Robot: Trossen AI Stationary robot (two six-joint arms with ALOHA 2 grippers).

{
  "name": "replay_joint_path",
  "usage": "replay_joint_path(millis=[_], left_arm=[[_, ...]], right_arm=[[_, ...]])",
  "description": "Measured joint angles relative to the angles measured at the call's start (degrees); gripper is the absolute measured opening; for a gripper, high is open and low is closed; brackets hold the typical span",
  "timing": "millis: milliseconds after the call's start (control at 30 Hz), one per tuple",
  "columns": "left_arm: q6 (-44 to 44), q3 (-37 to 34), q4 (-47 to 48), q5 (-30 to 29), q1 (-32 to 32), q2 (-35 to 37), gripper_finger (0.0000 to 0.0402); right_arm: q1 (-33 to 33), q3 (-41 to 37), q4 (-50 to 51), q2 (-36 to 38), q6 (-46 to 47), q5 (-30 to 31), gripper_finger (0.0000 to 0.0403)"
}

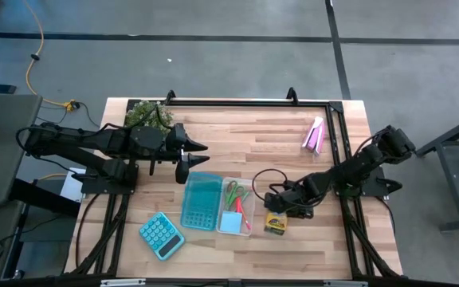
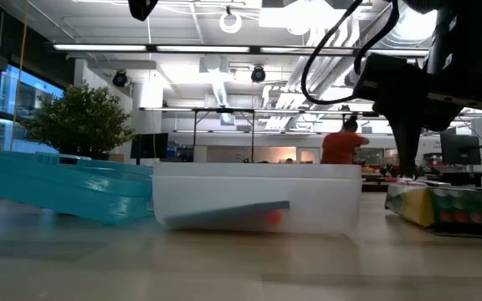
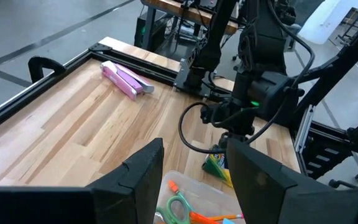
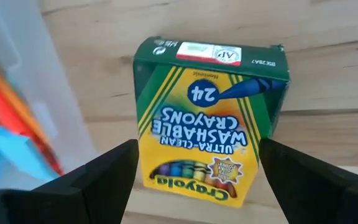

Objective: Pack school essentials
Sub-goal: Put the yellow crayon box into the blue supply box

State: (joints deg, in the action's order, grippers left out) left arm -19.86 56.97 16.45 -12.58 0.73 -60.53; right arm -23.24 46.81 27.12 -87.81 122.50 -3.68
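Note:
The yellow-green crayon box (image 4: pixel 205 118) lies flat on the wood, beside the clear bin (image 1: pixel 236 206). The bin holds green-handled scissors (image 1: pixel 236 192), a light-blue note pad (image 1: pixel 230 222) and a pink marker (image 1: pixel 238 206). My right gripper (image 4: pixel 197 144) hangs open just over the crayon box (image 1: pixel 276 224), pointing steeply down, one finger on each side of it and apart from it. My left gripper (image 1: pixel 191 158) waits open, raised above the table at the left, near the teal lid (image 1: pixel 201 200).
A teal calculator (image 1: pixel 161 236) lies near the front left. A pink-and-purple stapler lies at the far right. A potted plant (image 1: pixel 148 114) stands at the far left. A black frame (image 1: pixel 337 143) borders the table. A person in an orange top (image 2: pixel 341 146) stands far behind.

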Motion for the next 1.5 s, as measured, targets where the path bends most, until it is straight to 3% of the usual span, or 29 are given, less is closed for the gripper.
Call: replay_joint_path(millis=[467, 600, 900, 1067, 1200, 1267, 1300, 1500], left_arm=[[-0.04, 0.00, 0.00, 0.00, -0.02, 0.00, 0.0165], [-0.04, 0.00, 0.00, 0.00, 0.00, 0.00, 0.0165], [-0.07, 0.00, -0.01, 0.00, 0.00, 0.00, 0.0165], [-0.07, 0.00, -0.02, -0.05, -0.01, 0.00, 0.0165], [-0.12, 0.00, -0.02, -0.07, -0.01, 0.00, 0.0165], [-0.62, 0.00, -0.02, -0.09, -0.01, 0.00, 0.0165], [-0.88, 0.00, -0.02, -0.09, -0.02, 0.00, 0.0165], [-1.01, 0.00, -0.03, -0.07, -0.01, 0.00, 0.0165]], right_arm=[[-1.66, -0.02, 1.85, 0.39, -2.48, -1.04, 0.0326], [-1.66, -0.02, 1.70, 3.28, -3.31, 1.51, 0.0326], [-2.58, -0.02, 10.14, 7.24, -3.37, 0.71, 0.0317], [-3.58, -0.03, 10.74, 4.73, -3.00, -1.14, 0.0242], [-3.82, -0.07, 6.50, 2.97, -3.63, -1.03, 0.0110], [-3.81, -0.07, 2.70, 2.93, -4.46, 1.54, 0.0037], [-3.80, -0.07, 1.61, 2.93, -4.63, 3.24, 0.0019], [-5.03, -0.07, 4.12, 2.91, -7.08, 3.18, 0.0006]])
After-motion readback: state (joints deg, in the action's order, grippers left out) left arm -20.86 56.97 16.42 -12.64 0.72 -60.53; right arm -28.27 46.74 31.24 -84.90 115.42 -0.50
